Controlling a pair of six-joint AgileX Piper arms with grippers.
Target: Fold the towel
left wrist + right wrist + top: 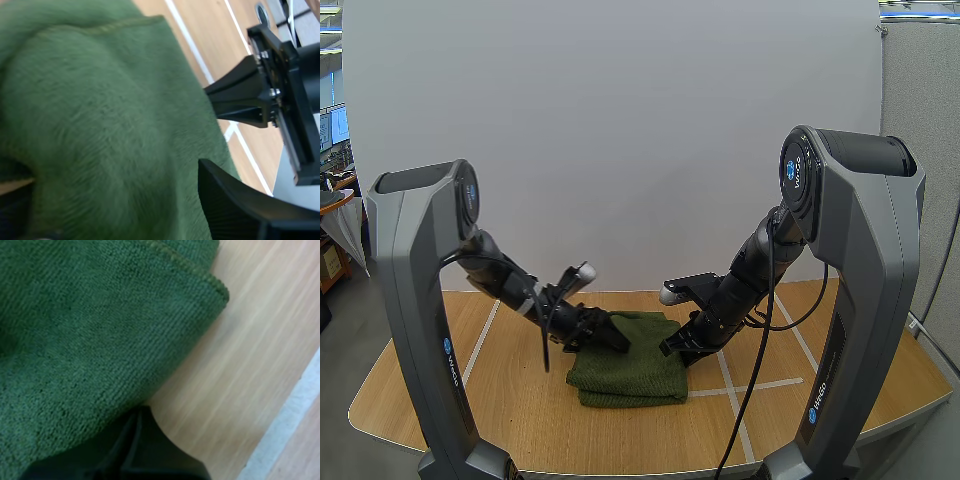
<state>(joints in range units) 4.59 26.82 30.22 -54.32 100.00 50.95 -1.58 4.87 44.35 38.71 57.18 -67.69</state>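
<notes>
A dark green towel (632, 368) lies folded into a thick rectangle on the middle of the wooden table (500, 410). My left gripper (617, 341) rests low over the towel's back left part. In the left wrist view its fingers (235, 205) stand wide apart, with the towel's pile (110, 125) bulging between them. My right gripper (672, 347) sits at the towel's right edge. In the right wrist view its fingers lie together as one dark wedge (141, 416), the tip touching the towel's hem (100, 340). The left wrist view shows that same wedge (240, 97) pointing at the towel's edge.
White tape lines (735, 385) cross the tabletop to the right of the towel, and another (480, 340) runs along the left. Bare wood lies in front of the towel up to the table's front edge. Both arm columns stand at the near corners.
</notes>
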